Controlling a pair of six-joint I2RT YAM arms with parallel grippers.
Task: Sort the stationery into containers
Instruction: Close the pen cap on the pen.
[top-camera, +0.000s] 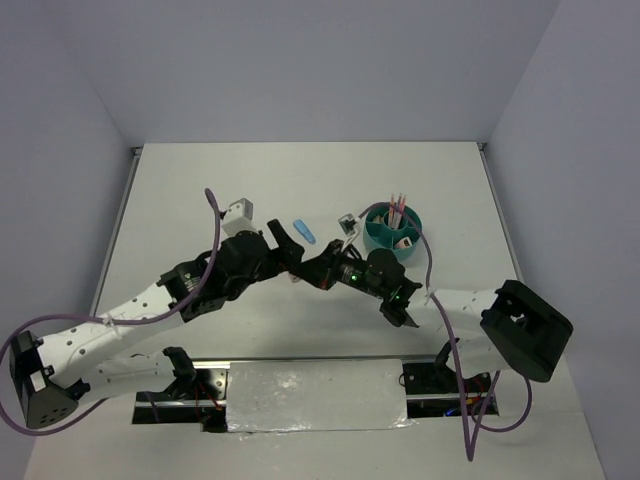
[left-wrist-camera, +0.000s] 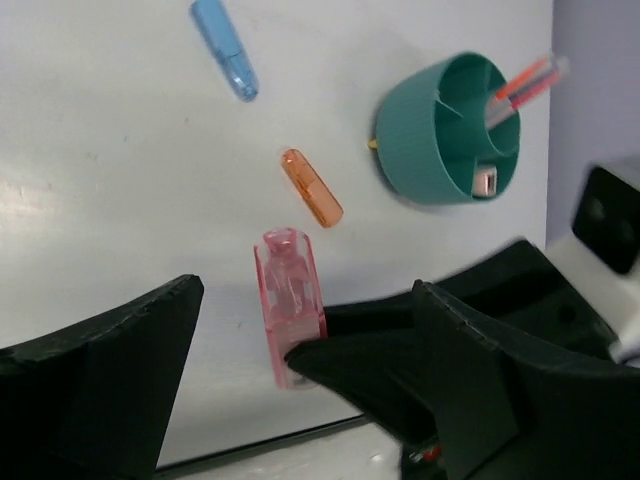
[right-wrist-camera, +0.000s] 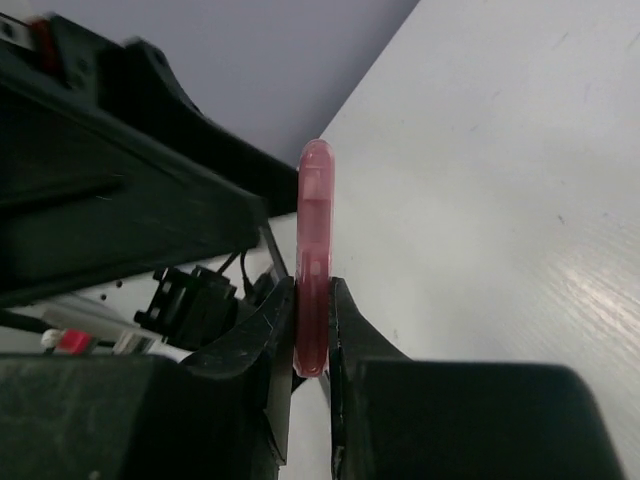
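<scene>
The right pincer (right-wrist-camera: 312, 312) was clamped on the pink piece (right-wrist-camera: 314, 220), likely to carry it to the teal cup (left-wrist-camera: 425, 140) nearby. The left pincer (left-wrist-camera: 307, 292) stood wide apart on both sides of it, crowding the way. An orange piece (left-wrist-camera: 311, 187) and a blue piece (left-wrist-camera: 224, 47) lay on the table (left-wrist-camera: 90, 200).

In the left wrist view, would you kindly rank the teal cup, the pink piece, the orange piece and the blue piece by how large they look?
1. teal cup
2. pink piece, though it seems nearest the camera
3. blue piece and orange piece: about alike, so not ranked
</scene>
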